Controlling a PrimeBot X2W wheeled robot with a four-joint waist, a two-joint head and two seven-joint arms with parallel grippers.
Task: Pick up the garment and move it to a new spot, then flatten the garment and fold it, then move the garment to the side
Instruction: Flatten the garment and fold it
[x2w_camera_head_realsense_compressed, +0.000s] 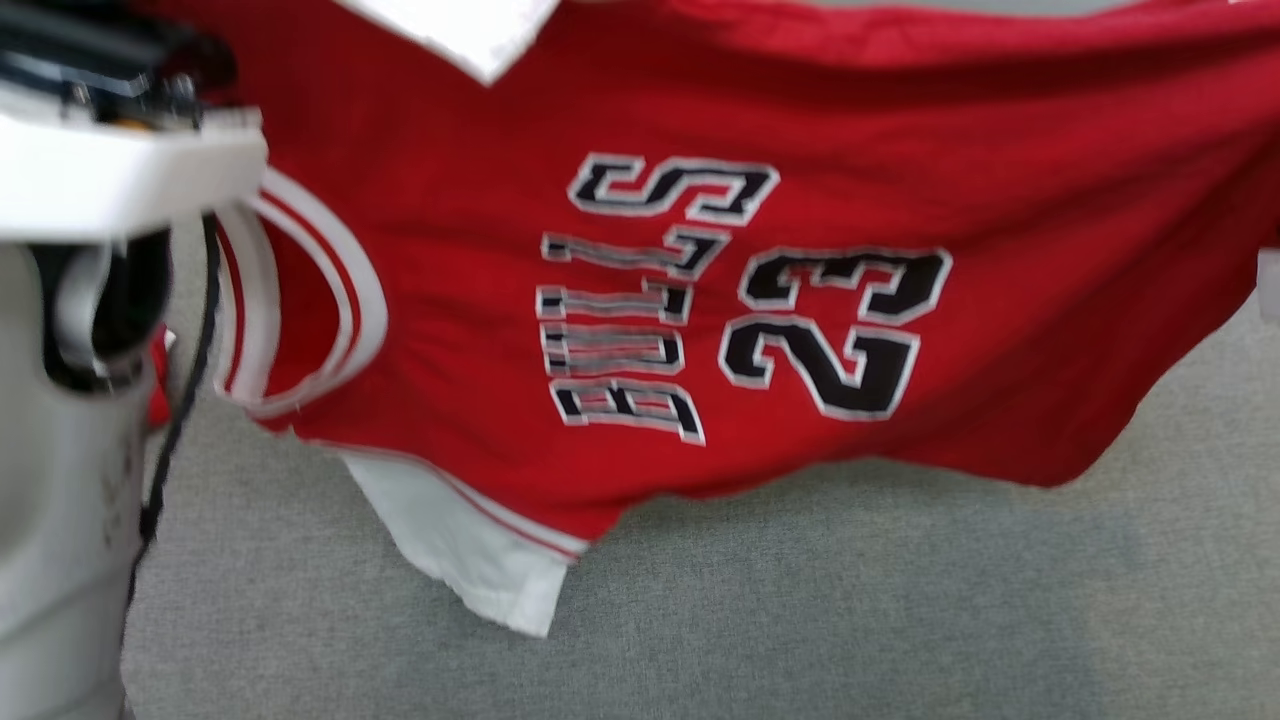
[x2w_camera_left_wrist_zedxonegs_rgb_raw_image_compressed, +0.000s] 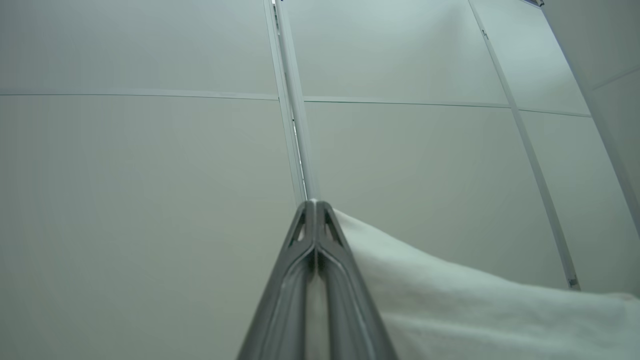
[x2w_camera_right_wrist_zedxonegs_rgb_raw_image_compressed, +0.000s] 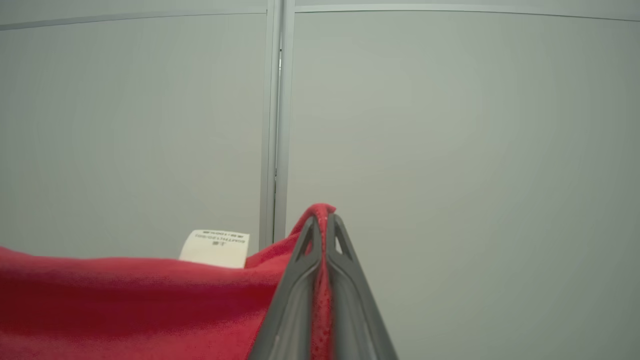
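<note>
A red basketball jersey (x2w_camera_head_realsense_compressed: 700, 300) with white trim, black letters and the number 23 hangs spread out above the grey surface in the head view, slightly blurred. My left gripper (x2w_camera_left_wrist_zedxonegs_rgb_raw_image_compressed: 315, 205) points up at a pale wall and is shut on a white part of the garment (x2w_camera_left_wrist_zedxonegs_rgb_raw_image_compressed: 475, 310), which drapes off to its right. My right gripper (x2w_camera_right_wrist_zedxonegs_rgb_raw_image_compressed: 324, 216) is shut on the jersey's red fabric (x2w_camera_right_wrist_zedxonegs_rgb_raw_image_compressed: 125, 300), with a fold poking out between the fingertips. A white care label (x2w_camera_right_wrist_zedxonegs_rgb_raw_image_compressed: 215, 247) stands up from the cloth beside it.
A grey fabric surface (x2w_camera_head_realsense_compressed: 800, 610) lies below the hanging jersey. A white and grey part of my left arm (x2w_camera_head_realsense_compressed: 70, 400) with a black cable fills the head view's left edge. Pale wall panels with metal seams (x2w_camera_left_wrist_zedxonegs_rgb_raw_image_compressed: 295, 100) face both wrist cameras.
</note>
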